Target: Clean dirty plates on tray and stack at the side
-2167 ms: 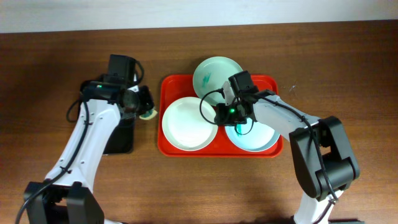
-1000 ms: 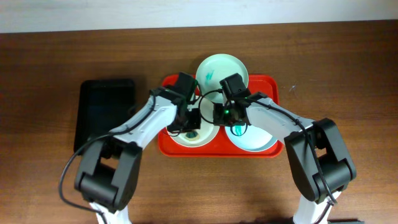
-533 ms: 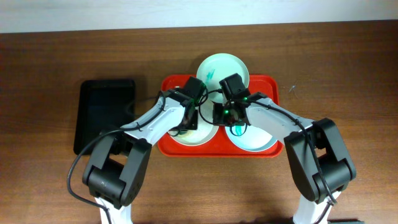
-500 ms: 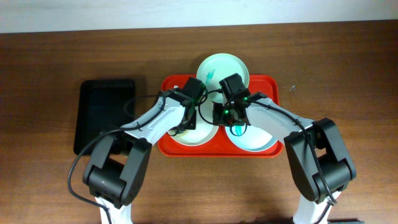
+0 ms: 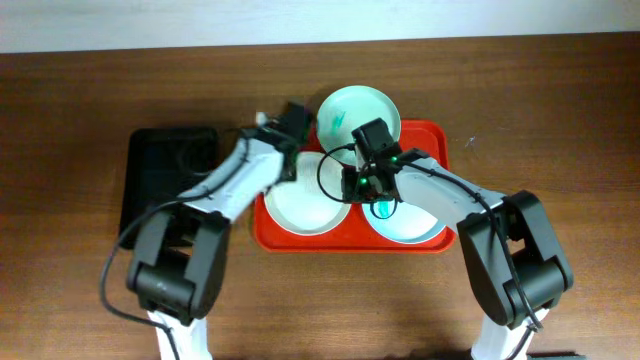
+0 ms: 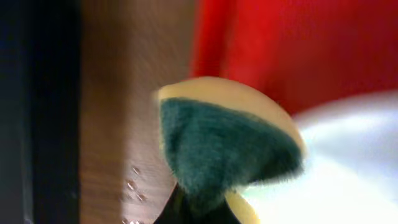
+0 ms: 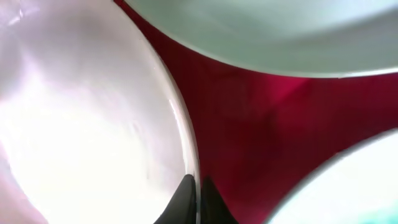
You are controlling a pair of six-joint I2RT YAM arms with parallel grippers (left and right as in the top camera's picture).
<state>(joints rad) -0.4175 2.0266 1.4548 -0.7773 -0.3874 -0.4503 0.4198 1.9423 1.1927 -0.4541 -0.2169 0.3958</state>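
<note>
The left pincer (image 6: 194, 214) is pinching a sponge (image 6: 230, 149) at the edge of the white plate (image 7: 93, 124); the right pincer (image 7: 194, 200) is clamping its rim.

No readable text or labels.

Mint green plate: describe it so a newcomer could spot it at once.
Start at the red tray in the middle of the wooden table. The mint green plate lies at its far edge. Unlike its neighbours, it overhangs the tray's rim.

Overhead downward; wrists close on tray (image 5: 350, 243)
</note>
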